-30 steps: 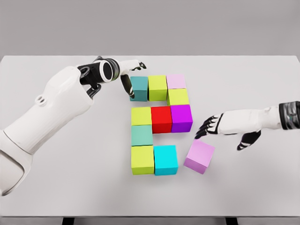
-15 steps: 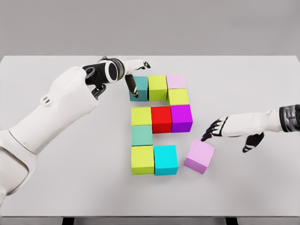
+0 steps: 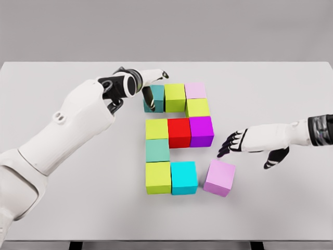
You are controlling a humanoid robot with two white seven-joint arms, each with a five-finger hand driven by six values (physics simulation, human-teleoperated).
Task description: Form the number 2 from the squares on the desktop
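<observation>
Sitting now nearly square to the rest of the figure, the lilac cube (image 3: 219, 177) has turned since half a second ago: it was rotated then, one corner aimed toward the cyan cube (image 3: 184, 177), and now its near face runs almost parallel to the table's (image 3: 291, 208) front edge. It lies at the right end of the bottom row, just beside the cyan cube, with a thin gap left and a slight residual twist. As a cube it has no real long axis; what matters is that its faces almost line up with the row formed by the lime cube (image 3: 158, 177) and the cyan one.

The right hand (image 3: 253, 141) has lifted off it and hangs above and to the right, fingers spread and holding nothing, dark fingertips (image 3: 225, 149) clear of the block.

In my judgement the 2 is nearly complete: top row of teal (image 3: 154, 97), lime and pale pink, a lime block on the right side, a middle row of lime, red (image 3: 179, 132) and purple (image 3: 201, 130), a teal-green link on the left, then the bottom row. Only closing the last gap seems left.

The left hand (image 3: 151, 78) has drifted rightward, resting at the teal cube's upper left corner, its fingers extended and gripping nothing.
</observation>
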